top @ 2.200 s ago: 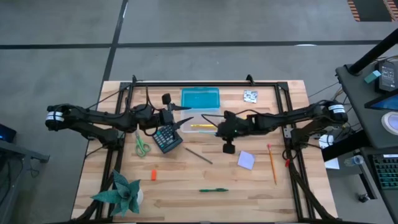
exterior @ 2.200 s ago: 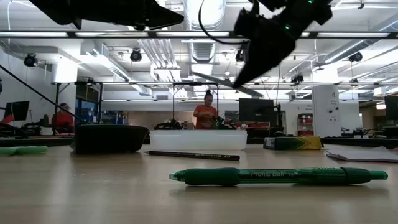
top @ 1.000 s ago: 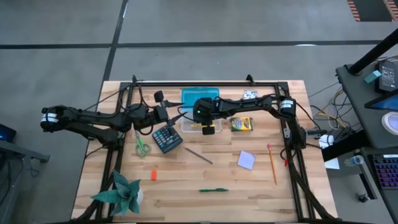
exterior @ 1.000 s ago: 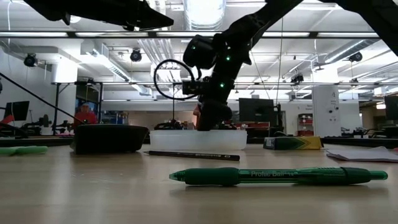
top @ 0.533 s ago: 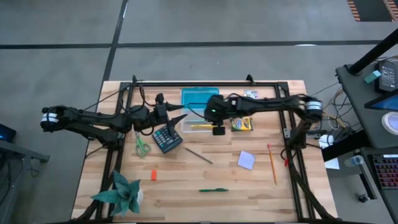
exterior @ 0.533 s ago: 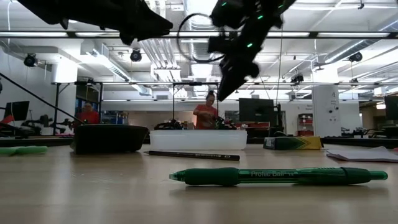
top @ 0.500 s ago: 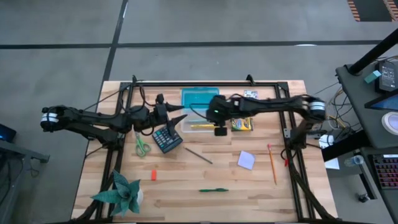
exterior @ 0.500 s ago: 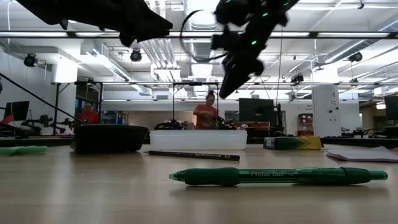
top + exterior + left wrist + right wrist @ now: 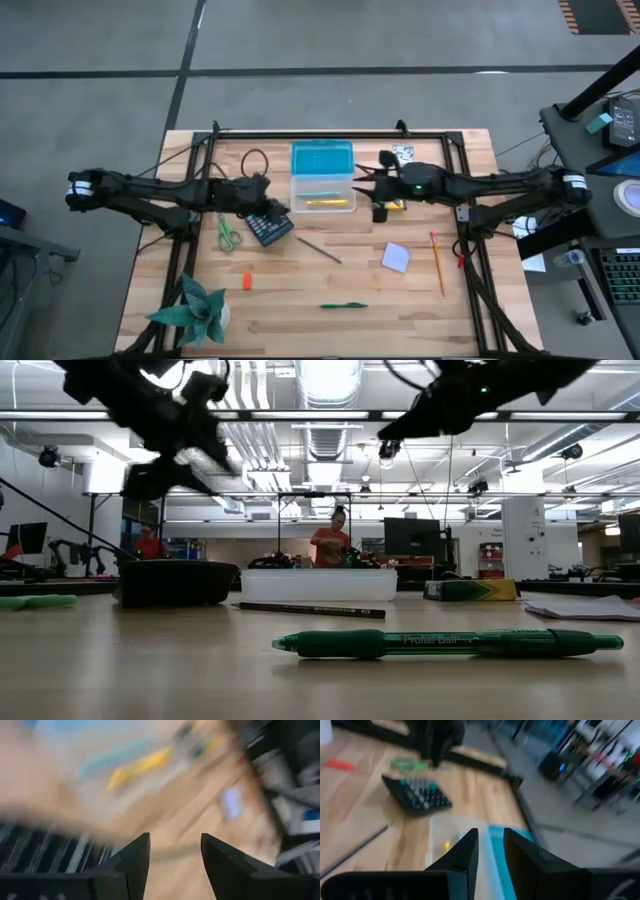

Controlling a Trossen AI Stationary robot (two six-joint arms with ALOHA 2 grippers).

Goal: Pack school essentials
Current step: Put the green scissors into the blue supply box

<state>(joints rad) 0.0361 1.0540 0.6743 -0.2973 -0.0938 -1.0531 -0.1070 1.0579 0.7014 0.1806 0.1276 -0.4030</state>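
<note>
Left gripper [image 9: 172, 862]: we see it above the calculator [image 9: 268, 226], fingers spread, nothing between them.
Right gripper [image 9: 490, 852]: we find it just beside the clear box [image 9: 322, 192], over the crayon pack [image 9: 470, 590]; a narrow gap shows between its fingers, nothing held.
Clear box: we see a yellow pencil [image 9: 326, 203] and a teal pen [image 9: 320, 194] inside; its teal lid [image 9: 322, 158] lies touching behind it.
Surface [image 9: 300, 300]: we count scissors [image 9: 227, 233], orange eraser [image 9: 246, 281], dark pencil [image 9: 319, 249], green pen [image 9: 450, 643], lavender note pad [image 9: 396, 257], orange pencil [image 9: 437, 262].
Plant [image 9: 195, 310]: near corner, left arm's side.
</note>
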